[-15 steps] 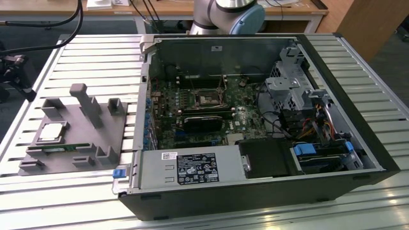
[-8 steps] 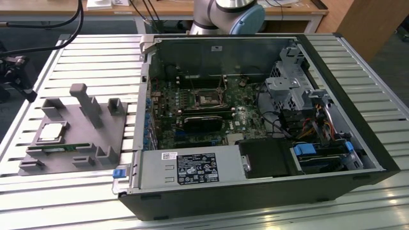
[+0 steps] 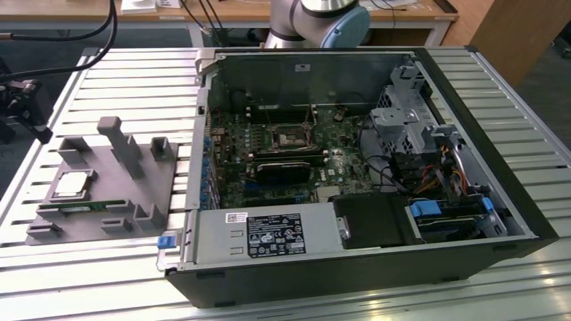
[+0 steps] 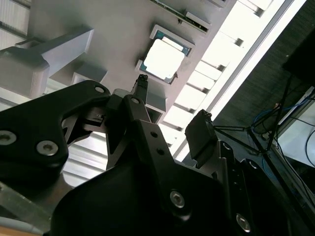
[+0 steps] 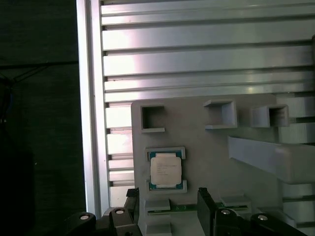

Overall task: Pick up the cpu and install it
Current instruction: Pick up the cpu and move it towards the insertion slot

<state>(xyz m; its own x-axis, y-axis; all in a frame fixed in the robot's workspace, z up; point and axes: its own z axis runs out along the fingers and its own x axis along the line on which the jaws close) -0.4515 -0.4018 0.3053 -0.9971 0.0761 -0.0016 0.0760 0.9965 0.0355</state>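
**My tool (image 5: 167, 199) hangs open and empty just short of the cpu (image 5: 165, 169), which lies in its nest on the grey holder (image 5: 197, 128).**

In both wrist views the cpu lies flat with its silver top up, framed by two short raised lips of the holder. My fingers (image 5: 204, 201) are spread wider than the chip and touch nothing. In the exterior view the holder sits on the slatted counter (image 3: 107, 73), at the exterior view's left of the open computer case (image 3: 357, 281), and the motherboard socket (image 3: 290, 138) there is bare. I judge the step in hand to be the reach for the chip. To do it well, I should centre my fingers on the two sides the lips leave free. I should also keep the tool level and close gently on the rim, since a thin chip tips easily.
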